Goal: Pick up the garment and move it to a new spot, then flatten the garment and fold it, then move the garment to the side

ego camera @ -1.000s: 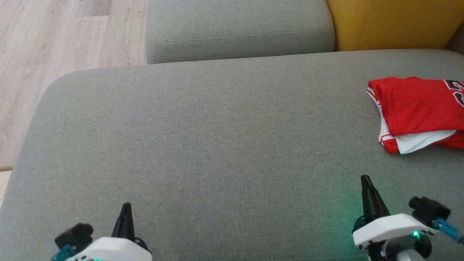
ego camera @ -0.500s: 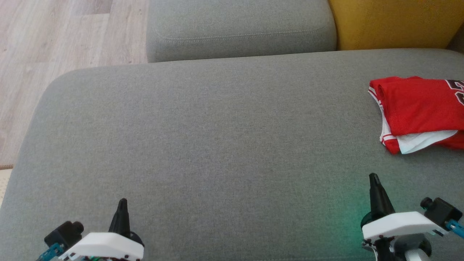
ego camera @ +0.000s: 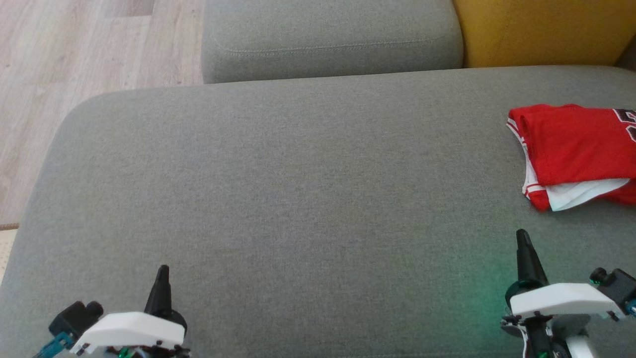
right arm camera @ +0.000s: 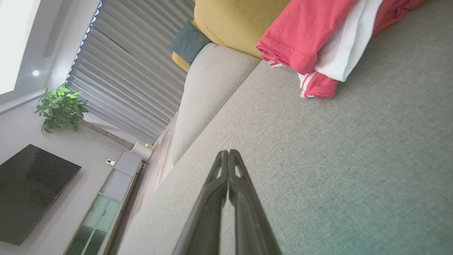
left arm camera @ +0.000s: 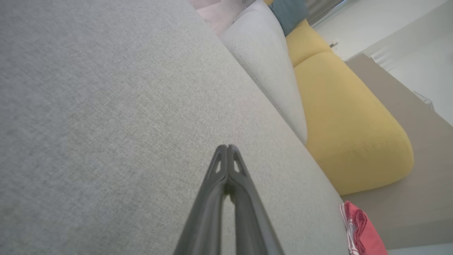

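1. Grey sofa seat, wide, woven fabric.
2. Grey cushion behind it, touching a yellow cushion on its right.
3. Pale wood floor left of the seat.
4. Right wrist view: teal pillow, leafy plant, dark TV, grey blinds.

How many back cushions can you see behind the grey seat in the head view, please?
2: a grey cushion at top centre, a yellow cushion at top right; others may lie beyond the frame.

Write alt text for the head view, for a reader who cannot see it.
A folded red garment with white trim lies at the far right of a grey sofa seat. The left end effector and right end effector sit shut and empty near the bottom edge, apart from it.
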Available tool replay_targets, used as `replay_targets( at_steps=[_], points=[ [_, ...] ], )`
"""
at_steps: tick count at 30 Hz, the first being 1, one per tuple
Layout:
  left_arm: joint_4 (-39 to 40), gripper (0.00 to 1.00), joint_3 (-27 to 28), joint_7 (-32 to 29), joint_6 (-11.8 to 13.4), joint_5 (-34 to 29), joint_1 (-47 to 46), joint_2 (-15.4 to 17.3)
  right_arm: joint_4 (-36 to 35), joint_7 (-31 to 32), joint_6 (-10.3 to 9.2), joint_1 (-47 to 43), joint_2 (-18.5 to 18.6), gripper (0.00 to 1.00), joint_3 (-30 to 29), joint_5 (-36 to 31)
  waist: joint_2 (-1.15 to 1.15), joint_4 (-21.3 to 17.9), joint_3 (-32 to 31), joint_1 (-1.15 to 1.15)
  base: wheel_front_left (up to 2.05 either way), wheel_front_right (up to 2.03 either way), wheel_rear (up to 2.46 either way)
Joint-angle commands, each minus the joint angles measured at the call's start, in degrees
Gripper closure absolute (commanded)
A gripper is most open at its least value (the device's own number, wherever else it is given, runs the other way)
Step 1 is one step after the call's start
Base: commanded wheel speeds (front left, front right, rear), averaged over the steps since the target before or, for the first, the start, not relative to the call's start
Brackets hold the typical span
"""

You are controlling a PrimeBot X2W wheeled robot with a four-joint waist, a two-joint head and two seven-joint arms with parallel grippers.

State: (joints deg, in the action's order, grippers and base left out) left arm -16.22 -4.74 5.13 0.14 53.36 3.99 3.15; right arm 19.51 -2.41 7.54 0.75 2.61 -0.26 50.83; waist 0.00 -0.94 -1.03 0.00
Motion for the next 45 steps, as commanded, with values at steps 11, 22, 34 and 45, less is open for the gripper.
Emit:
replay_targets(
  at_steps=[11,22,34,45],
  points=[
    [2.01,1.00,2.97,-1.98,-1.67,7.72,-4.45,0.57,-2.72,1.67,-0.03,3.41,0.56,1.00,-0.74,8.20,0.00,0.17,0.22,0.00,0.00,0.00,0.00],
    [2.05,1.00,4.32,-3.63,-2.79,13.76,-5.51,0.56,-3.25,2.95,-0.04,3.78,0.58,1.00,-1.68,14.53,0.00,0.32,0.40,0.00,0.00,0.00,0.00],
    [2.10,1.00,6.23,-5.95,-4.36,22.16,-6.99,0.54,-3.98,4.76,-0.04,4.30,0.60,1.00,-3.02,23.35,0.00,0.52,0.66,0.00,0.00,0.00,0.00],
    [2.13,1.00,7.77,-7.79,-5.59,28.76,-8.16,0.51,-4.56,6.20,-0.05,4.71,0.60,1.00,-4.08,30.28,0.00,0.68,0.87,0.00,0.00,0.00,0.00]
  ],
)
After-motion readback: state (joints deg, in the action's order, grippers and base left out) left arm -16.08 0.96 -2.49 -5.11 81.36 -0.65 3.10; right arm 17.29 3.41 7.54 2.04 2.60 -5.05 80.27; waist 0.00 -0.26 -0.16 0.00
